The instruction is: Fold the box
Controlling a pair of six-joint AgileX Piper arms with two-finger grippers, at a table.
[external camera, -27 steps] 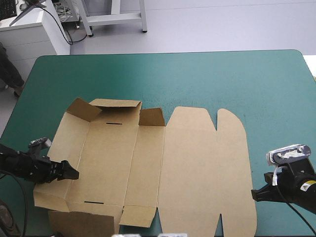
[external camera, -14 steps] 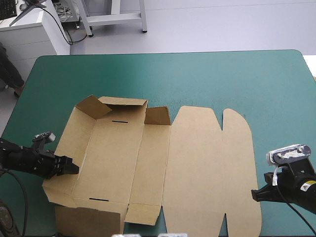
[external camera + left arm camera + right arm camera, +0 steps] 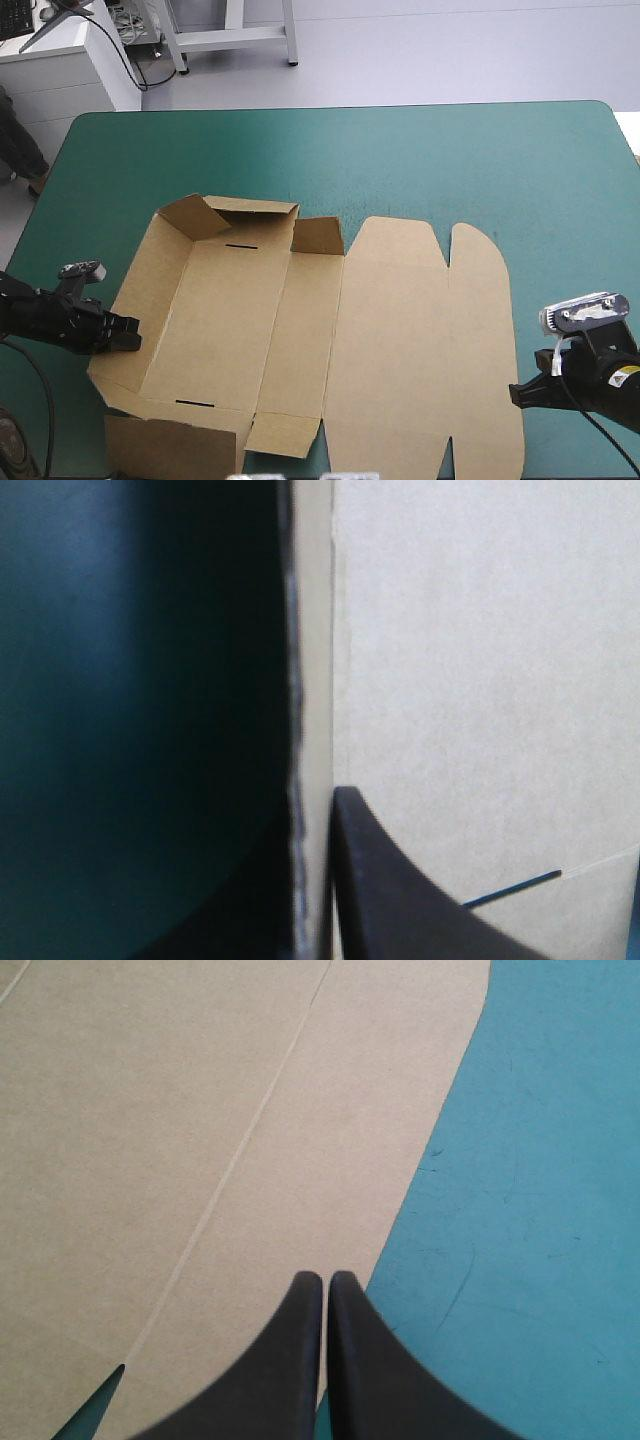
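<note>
Box (image 3: 300, 340) is lying on the near half of the table (image 3: 450, 150). Its tray part is sitting toward 8 o'clock with walls raised at 9, 12 and 6 o'clock, and the lid is lying flat toward 3 o'clock.

- **Left wrist view:** only this view is showing the grip. Left tool (image 3: 128, 335) is clamping the 9 o'clock wall, board edge-on between its fingers. One finger (image 3: 400, 900) is sitting inside the tray near a thin slot (image 3: 510, 885); the outer one is disappearing into shadow.
- **Right wrist view:** right tool (image 3: 326, 1280) is closed, holding nothing, its point sitting at the lid's edge at 4 o'clock. Contact with the board: cannot tell.
- **High view:** box's near edge is running out of the picture.
</note>
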